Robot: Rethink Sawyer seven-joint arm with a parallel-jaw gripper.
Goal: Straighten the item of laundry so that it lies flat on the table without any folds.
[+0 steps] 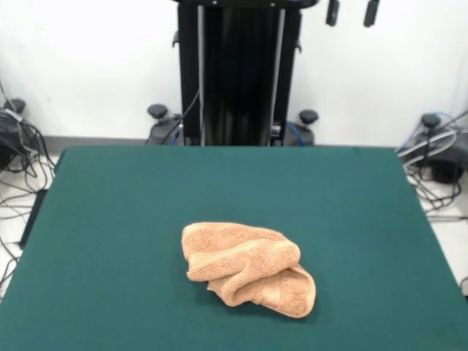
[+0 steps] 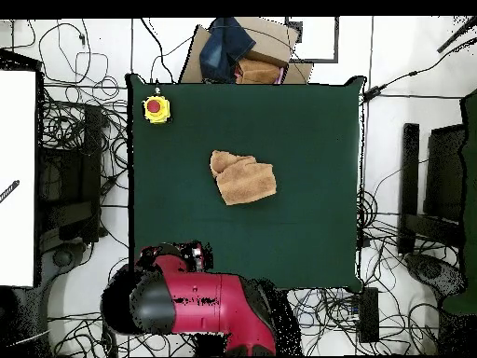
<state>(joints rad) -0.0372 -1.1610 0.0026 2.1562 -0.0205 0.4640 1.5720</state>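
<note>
The peach-orange towel (image 1: 247, 267) lies crumpled and folded over itself near the middle of the dark green table (image 1: 110, 219). In the overhead view the towel (image 2: 244, 178) is a bunched lump on the table (image 2: 307, 130), with a smaller lobe at its upper left. The arm is drawn back. Only the gripper (image 1: 352, 12) shows at the top edge of the front view, as two dark fingertips (image 1: 333, 12) held apart with nothing between them, high above the table's far side and far from the towel. The red arm (image 2: 200, 303) rests at the base edge in the overhead view.
A yellow box with a red button (image 2: 156, 108) sits on one table corner. The black pedestal (image 1: 238, 73) stands behind the far edge. A cardboard box with blue cloth (image 2: 244, 51) lies beyond the opposite edge. Cables lie on the floor around the table.
</note>
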